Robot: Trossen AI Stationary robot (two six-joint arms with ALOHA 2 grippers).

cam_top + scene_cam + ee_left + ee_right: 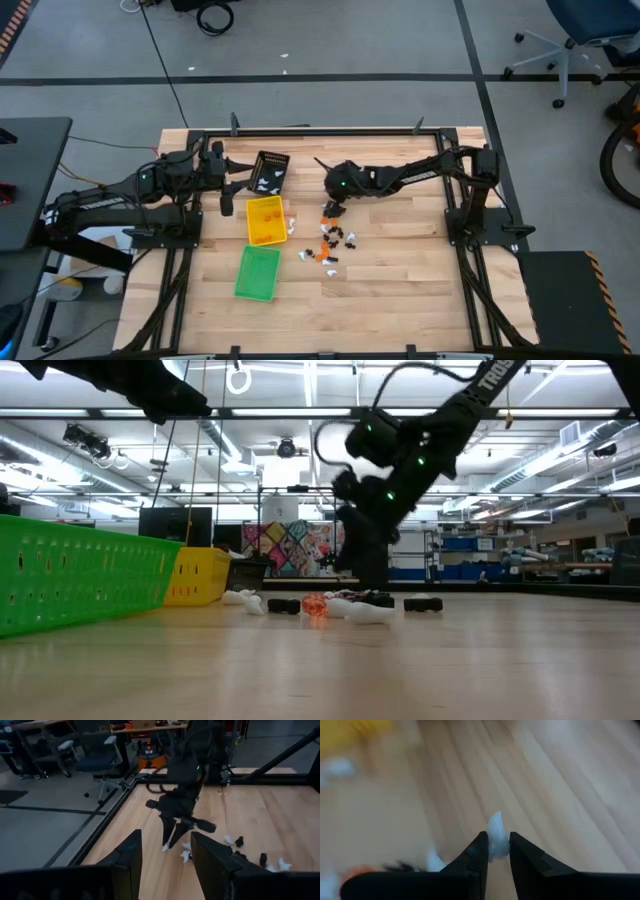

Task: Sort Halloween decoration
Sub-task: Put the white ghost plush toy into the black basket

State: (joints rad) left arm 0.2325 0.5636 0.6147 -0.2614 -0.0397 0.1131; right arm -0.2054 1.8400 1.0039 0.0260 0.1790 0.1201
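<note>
Pale wood tabletop (pixel 400 290) over grey floor, office chairs behind. I see the right pincer (pixel 498 851) near the middle, clamped on a white trinket (pixel 497 836). Other trinkets (pixel 333 243) lie scattered just beside it. My left pincer (pixel 165 857) hangs open by the far edge, beside black (pixel 270 171), yellow (pixel 265 219) and green trays (pixel 257 272).
</note>
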